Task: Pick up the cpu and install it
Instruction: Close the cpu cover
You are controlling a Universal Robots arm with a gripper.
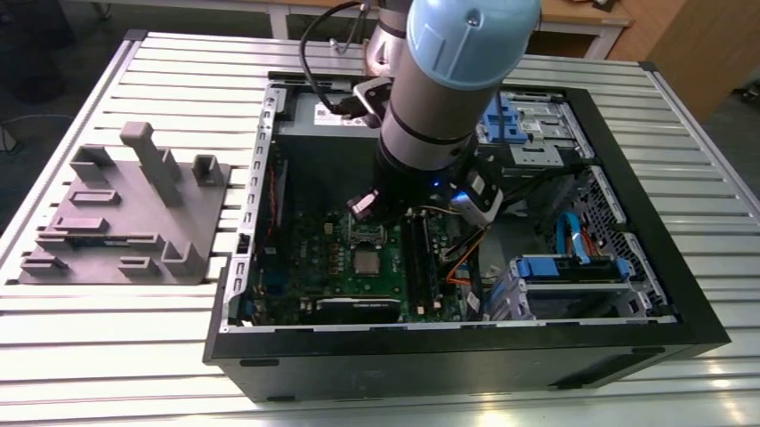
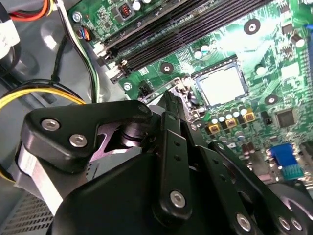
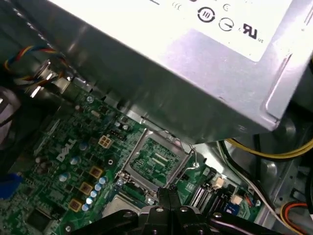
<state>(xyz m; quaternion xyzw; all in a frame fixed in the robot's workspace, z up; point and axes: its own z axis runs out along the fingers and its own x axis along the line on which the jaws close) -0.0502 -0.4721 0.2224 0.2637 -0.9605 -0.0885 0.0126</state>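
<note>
The cpu (image 1: 365, 261) sits in the motherboard (image 1: 311, 253) at the exterior view's centre; the gripper (image 3: 169, 192) beside it has fingers pressed together, empty.

An open computer case (image 1: 475, 356) sits on a slatted table (image 1: 119, 356) beside a grey moulded fixture (image 1: 125, 218).

In the first wrist view the cpu (image 3: 117, 206) is partly covered by the gripper (image 3: 168, 195) and the power supply box (image 3: 195, 73) is cut by the picture's edge; in the exterior view the arm (image 1: 446, 80) conceals part of the motherboard (image 1: 315, 253)
</note>
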